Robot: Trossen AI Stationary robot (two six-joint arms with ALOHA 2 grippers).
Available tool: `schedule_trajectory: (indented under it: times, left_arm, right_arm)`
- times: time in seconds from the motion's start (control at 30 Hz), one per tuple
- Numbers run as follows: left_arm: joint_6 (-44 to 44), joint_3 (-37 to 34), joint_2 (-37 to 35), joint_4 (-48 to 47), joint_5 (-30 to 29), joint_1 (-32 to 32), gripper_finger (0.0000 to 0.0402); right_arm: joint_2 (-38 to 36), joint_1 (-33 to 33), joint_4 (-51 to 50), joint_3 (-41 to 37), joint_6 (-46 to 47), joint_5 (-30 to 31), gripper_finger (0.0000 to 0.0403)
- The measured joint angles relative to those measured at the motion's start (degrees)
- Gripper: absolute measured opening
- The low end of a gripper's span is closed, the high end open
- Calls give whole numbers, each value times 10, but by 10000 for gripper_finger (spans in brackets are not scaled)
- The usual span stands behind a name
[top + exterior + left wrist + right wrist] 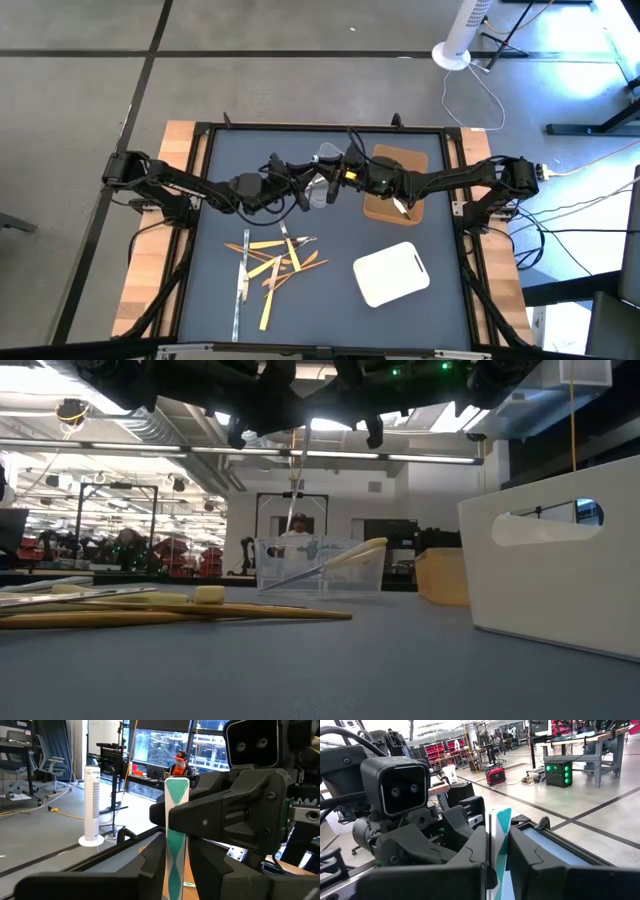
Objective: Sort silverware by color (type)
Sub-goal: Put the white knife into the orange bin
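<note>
Silverware lies mostly in a loose heap on the table at about 7 o'clock from table centre: pale yellow and orange-brown sticks crossed over one another, with silver pieces running through and one long silver piece at the heap's 9 o'clock edge. A pale-handled utensil leans inside the clear tub near 12 o'clock.

Left gripper and right gripper meet nose to nose above the tub, well apart from the heap. In the low view a thin stick hangs upright under the arms, over the tub; which fingers carry it, I cannot tell.

Right wrist view: fingers pressed together on a flat teal-and-white strip standing upright between them, the handle of a piece of silverware. Left wrist view: fingers flank a similar teal-and-white strip; whether they pinch it or stand slightly apart, I cannot tell.

Brown tray sits at about 1 o'clock under the right arm. White tray sits at about 5 o'clock. A person sits in the room beyond the table.
</note>
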Motion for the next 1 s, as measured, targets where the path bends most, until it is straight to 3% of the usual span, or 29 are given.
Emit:
schedule_trajectory:
  times: [0.63,1.0]
  left_arm:
    - [-1,0,-1,-19,3,0,177]
    - [-4,0,-1,-25,44,0,192]
  right_arm:
    - [-27,-2,-40,-1,-4,-5,32]
    - [-101,-2,-140,-1,-7,-7,32]
